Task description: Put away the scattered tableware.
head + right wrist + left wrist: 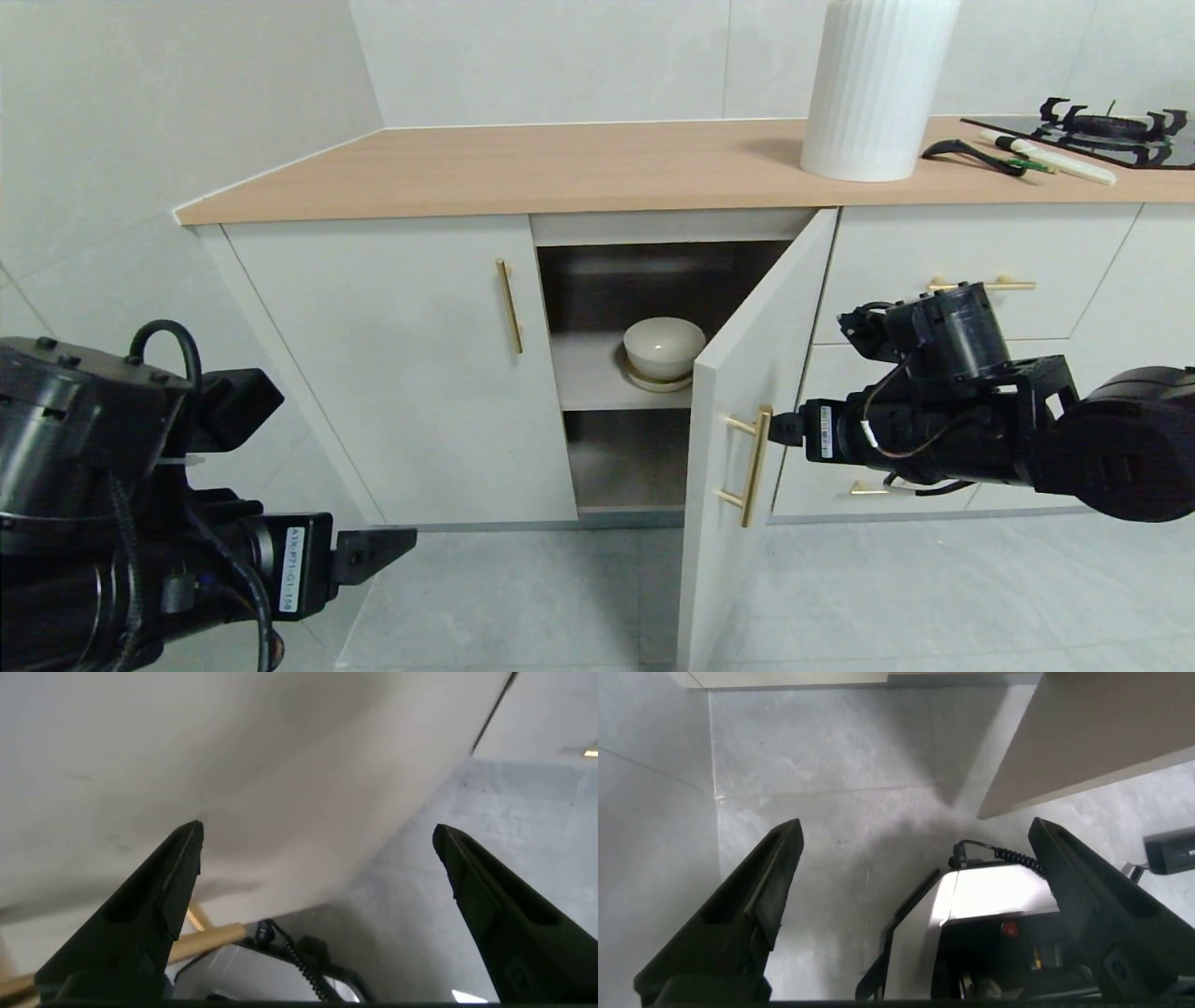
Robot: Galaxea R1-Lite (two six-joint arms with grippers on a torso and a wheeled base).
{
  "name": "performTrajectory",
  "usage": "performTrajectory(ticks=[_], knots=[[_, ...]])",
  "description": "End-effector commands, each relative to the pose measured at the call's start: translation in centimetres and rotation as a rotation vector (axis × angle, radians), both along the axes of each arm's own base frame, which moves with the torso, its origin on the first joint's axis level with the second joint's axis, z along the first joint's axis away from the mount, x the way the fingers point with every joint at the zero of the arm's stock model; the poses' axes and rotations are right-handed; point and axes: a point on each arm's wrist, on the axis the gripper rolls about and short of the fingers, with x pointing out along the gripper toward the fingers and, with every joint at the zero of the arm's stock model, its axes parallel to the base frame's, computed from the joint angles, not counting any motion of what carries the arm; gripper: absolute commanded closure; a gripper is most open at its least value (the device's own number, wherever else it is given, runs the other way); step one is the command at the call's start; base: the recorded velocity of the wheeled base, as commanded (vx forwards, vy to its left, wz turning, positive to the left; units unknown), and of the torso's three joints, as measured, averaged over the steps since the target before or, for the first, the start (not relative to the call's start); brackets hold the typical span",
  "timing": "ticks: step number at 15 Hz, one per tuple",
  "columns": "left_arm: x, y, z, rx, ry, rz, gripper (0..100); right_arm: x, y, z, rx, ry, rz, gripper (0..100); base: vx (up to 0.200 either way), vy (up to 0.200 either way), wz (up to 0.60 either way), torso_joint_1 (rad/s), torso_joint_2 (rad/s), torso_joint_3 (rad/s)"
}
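Wooden bench [560, 173], white vase [878, 84] toward its right end — below, open cabinet door [747, 392], bowl [663, 345] on the shelf [588, 373]. Left claw [915, 829], right claw [318, 833]: both wide.

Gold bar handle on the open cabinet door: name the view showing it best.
Head view: the whole gold bar handle, upright on the open white cabinet door. The right wrist view catches a short stretch by the right gripper's open jaws. The left wrist view faces grey floor tiles.
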Motion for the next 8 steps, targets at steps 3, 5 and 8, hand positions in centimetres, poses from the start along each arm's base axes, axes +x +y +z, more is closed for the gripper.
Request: performTrajectory(ticks=[3, 5, 8], knots=[[0.2, -0.1, -0.2, 0.005, 0.008, -0.001, 0, 1.7, 1.0, -1.8, 0.048, -0.012, -0.031, 0, 0.0, 0.0, 0.0, 0.0, 0.0, 0.0], [0.2, -0.1, -0.2, 0.006, 0.01, -0.001, 0, 2.1, 1.7, -2.7, 0.061, -0.022, -0.03, 0, 0.0, 0.0, 0.0, 0.0, 0.0, 0.0], [0.2, -0.1, -0.2, 0.007, 0.011, -0.001, 0, 3.1, 2.4, -3.8, 0.12, -0.024, -0.089, 0, 0.0, 0.0, 0.0, 0.0, 0.0, 0.0]])
